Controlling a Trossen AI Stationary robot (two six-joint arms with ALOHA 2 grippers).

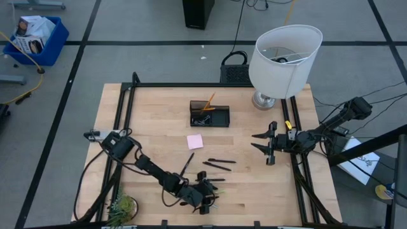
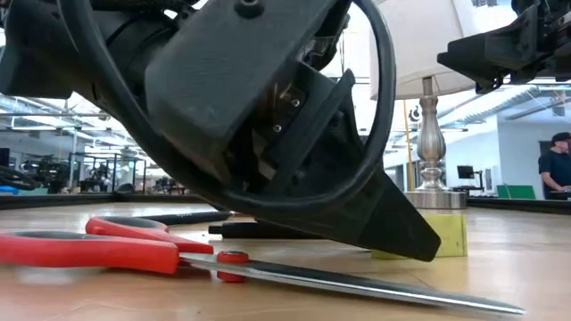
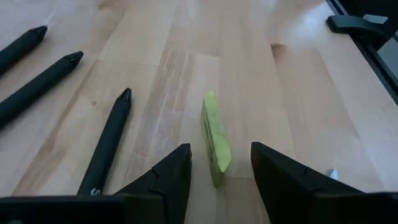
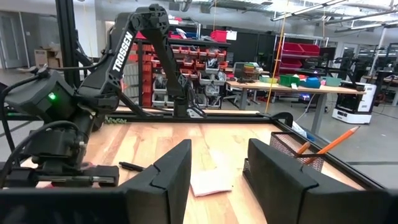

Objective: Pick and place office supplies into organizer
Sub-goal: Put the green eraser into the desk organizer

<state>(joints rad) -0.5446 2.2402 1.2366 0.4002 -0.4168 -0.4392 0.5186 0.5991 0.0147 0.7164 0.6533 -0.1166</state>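
Observation:
A small yellow-green block (image 3: 214, 134) stands on its narrow edge on the wooden table (image 1: 159, 127). My left gripper (image 3: 221, 148) is low over the table's near edge, open, with one finger on each side of the block and a gap showing on both sides. Red-handled scissors (image 2: 134, 245) lie flat close beside it. Three black pens (image 3: 109, 140) lie to one side. The pink sticky-note pad (image 1: 195, 141) lies mid-table. The black organizer (image 1: 210, 114) holds an orange pencil (image 1: 209, 100). My right gripper (image 1: 262, 144) waits open at the table's right side, above the table.
A white-shaded lamp (image 1: 283, 57) stands at the far right corner on a metal base (image 2: 433, 169). A small green plant (image 1: 121, 208) sits at the near left corner. Black frame rails (image 1: 127, 108) run along the table's sides. A person (image 2: 555, 169) stands far behind the table.

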